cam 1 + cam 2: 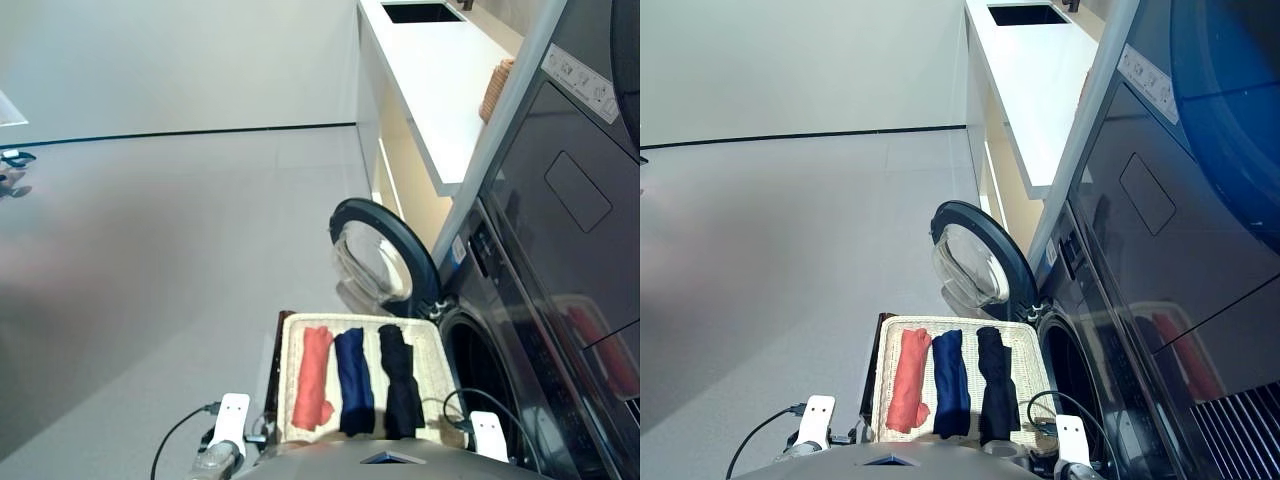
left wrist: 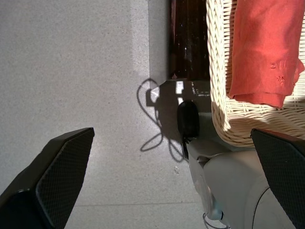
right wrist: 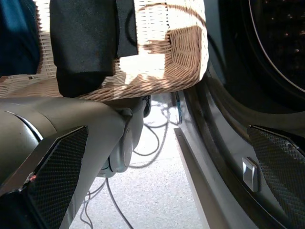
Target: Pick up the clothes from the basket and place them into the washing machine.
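Observation:
The cream wicker basket (image 1: 432,350) sits just in front of me holding the clothes side by side: an orange-red roll (image 1: 313,378), a navy roll (image 1: 353,380) and a black roll (image 1: 400,380). To its right stands the dark grey washing machine (image 1: 505,320), its round door (image 1: 385,255) swung open and the drum opening (image 1: 478,370) beside the basket. My left gripper (image 2: 171,138) is open over the floor, just off the basket's corner near the orange-red roll (image 2: 262,47). My right gripper (image 3: 167,131) is open and empty, low between the basket (image 3: 176,57) and the machine's front (image 3: 224,109), below the black roll (image 3: 83,43).
A white counter (image 1: 440,70) with a sink (image 1: 420,12) runs along the far right, a small brown wicker basket (image 1: 495,90) on it. A dark flat-fronted unit (image 1: 570,180) is stacked above the machine. Cables (image 2: 155,124) lie on the grey floor (image 1: 170,250) by the basket's dark stand (image 2: 190,38).

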You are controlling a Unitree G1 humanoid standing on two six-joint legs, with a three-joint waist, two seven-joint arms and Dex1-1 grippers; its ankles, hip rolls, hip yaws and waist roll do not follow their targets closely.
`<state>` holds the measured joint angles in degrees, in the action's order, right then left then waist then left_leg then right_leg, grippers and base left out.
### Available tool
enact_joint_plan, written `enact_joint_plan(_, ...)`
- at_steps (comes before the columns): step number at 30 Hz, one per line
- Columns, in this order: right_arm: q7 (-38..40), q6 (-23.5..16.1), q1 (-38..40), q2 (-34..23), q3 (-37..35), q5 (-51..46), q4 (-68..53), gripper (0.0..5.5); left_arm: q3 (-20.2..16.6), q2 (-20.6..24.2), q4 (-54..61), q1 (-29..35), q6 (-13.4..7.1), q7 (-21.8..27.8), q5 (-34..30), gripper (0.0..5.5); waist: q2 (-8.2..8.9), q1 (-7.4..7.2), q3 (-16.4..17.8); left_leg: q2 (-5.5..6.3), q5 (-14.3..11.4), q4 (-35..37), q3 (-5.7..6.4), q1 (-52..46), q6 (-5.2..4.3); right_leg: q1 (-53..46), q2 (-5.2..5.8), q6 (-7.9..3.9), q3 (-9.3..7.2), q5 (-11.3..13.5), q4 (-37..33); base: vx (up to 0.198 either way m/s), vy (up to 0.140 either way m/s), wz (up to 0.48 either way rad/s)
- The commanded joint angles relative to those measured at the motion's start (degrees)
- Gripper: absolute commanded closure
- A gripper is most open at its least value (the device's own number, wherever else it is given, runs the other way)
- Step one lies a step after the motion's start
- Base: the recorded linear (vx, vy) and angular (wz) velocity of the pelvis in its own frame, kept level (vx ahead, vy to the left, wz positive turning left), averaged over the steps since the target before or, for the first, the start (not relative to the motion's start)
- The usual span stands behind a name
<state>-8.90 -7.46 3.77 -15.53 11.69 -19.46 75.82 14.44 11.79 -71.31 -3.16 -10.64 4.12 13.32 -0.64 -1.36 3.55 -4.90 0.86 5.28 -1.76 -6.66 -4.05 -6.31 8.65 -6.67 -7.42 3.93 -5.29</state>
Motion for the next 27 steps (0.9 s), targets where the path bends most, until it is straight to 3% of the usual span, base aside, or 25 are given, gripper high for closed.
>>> enact_joint_plan(1, -0.1, -0.2, -5.4, -1.3, 1.2, 0.5, 2.8, 0.0, 2.1, -0.7, -3.3, 5.4, -0.1, 1.1, -1.8, 0.0, 0.91, 0.84, 2.9, 0.99, -1.7, -0.3, -3.85, -1.2, -0.56, -1.7, 1.97, -2.11, 1.58, -2.9, 0.7, 0.0, 0.0, 0.0)
enact_joint_plan(12, 0.4, -0.6, -5.5, -0.9, 2.3, 1.3, 1.2, 0.0, 1.4, -0.4, -4.5, 5.9, 0.1, 0.8, -2.1, 0.0, 1.16, 0.64, 3.6, 0.69, -1.6, -0.3, -3.69, -1.2, -0.61, -1.1, 1.46, -1.74, 1.87, -3.8, 2.1, 0.0, 0.0, 0.0)
enact_joint_plan(16, 2.2, -1.9, -5.8, -1.1, 3.5, 2.6, -2.4, 0.0, 1.5, -0.1, -2.9, 6.8, -0.7, -0.7, -2.2, 0.0, 1.18, 0.51, 4.4, 0.59, -1.5, -0.3, -3.89, -1.3, -0.57, -0.2, 1.19, -1.56, 2.37, -4.3, 3.4, 0.0, 0.0, 0.0)
enact_joint_plan(22, 4.5, -4.2, -5.3, -2.4, 5.0, 2.4, -14.1, 0.0, 3.7, 0.5, 8.7, 8.1, -3.0, -2.8, 1.1, 0.0, 0.92, 0.15, 6.8, 0.35, -1.3, -2.5, -4.05, 0.9, -0.66, 2.1, 1.14, -1.51, 2.92, -4.8, 5.6, -0.013, -0.001, -0.008)
enact_joint_plan(23, 5.1, -4.6, -5.6, -3.6, 5.8, 2.0, -21.4, 0.0, 5.4, 0.9, 15.7, 8.7, -3.3, -3.0, 3.6, 0.0, 0.74, -0.06, 8.1, 0.31, -1.4, -4.4, -3.95, 2.7, -0.72, 3.3, 1.2, -1.46, 3.11, -4.8, 6.4, -0.084, -0.004, -0.058)
enact_joint_plan(27, 6.2, -5.5, -5.7, -6.2, 5.8, -0.7, -39.0, 0.0, 8.5, 2.3, 25.8, 11.0, -3.6, -4.5, 5.2, 0.0, 0.88, -0.83, 11.0, 0.04, -2.0, -9.0, -4.08, 7.0, -1.15, 6.3, 1.11, -1.2, 3.77, -4.5, 7.9, -0.116, -0.017, -0.034)
